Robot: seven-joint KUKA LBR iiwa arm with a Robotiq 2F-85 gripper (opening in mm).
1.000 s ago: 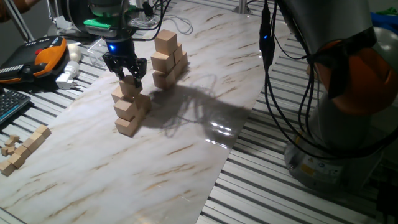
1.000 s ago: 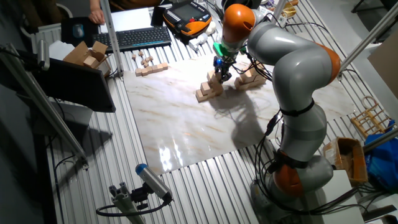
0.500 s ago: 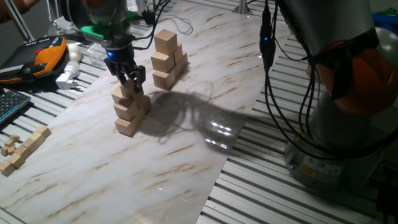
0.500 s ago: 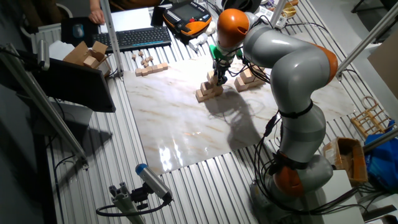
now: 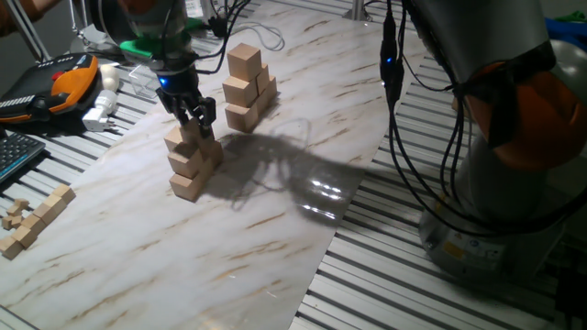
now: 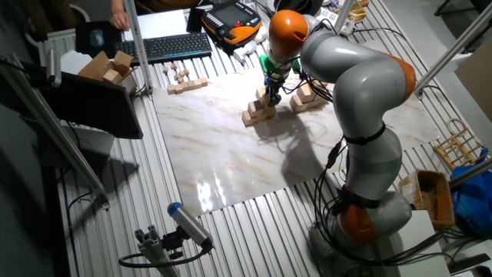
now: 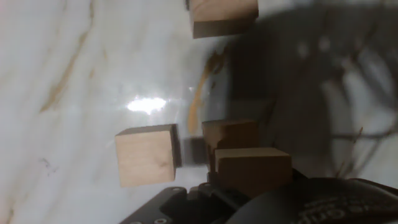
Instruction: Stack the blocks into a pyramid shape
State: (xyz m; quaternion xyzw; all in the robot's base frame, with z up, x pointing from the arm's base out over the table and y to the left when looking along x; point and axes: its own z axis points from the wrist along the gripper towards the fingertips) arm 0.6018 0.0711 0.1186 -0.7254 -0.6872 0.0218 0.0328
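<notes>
Light tan wooden blocks stand in two piles on the marble board [image 5: 266,238]. The near pile [image 5: 190,168] is a stepped stack, also seen in the other fixed view [image 6: 257,112]. The far pile [image 5: 248,87] stands behind it [image 6: 307,97]. My gripper [image 5: 194,126] [image 6: 270,95] is low over the near pile, its fingers around the top block [image 5: 180,138]. In the hand view that block [image 7: 252,169] sits close to the hand, another block [image 7: 229,133] under it, a lower one [image 7: 144,155] to the left, and a far-pile block [image 7: 222,16] at the top edge.
Small thin wooden pieces [image 5: 32,220] [image 6: 184,81] lie left of the board. A keyboard [image 5: 14,151], an orange pendant [image 5: 66,81] and a white plug [image 5: 101,110] lie beyond the board's left edge. Cables [image 5: 399,110] hang at the right. A cardboard box [image 6: 108,68] stands by the keyboard.
Over the last second my gripper moved slightly down with the block onto the top of the near pile. It has stayed almost still for the last half second.
</notes>
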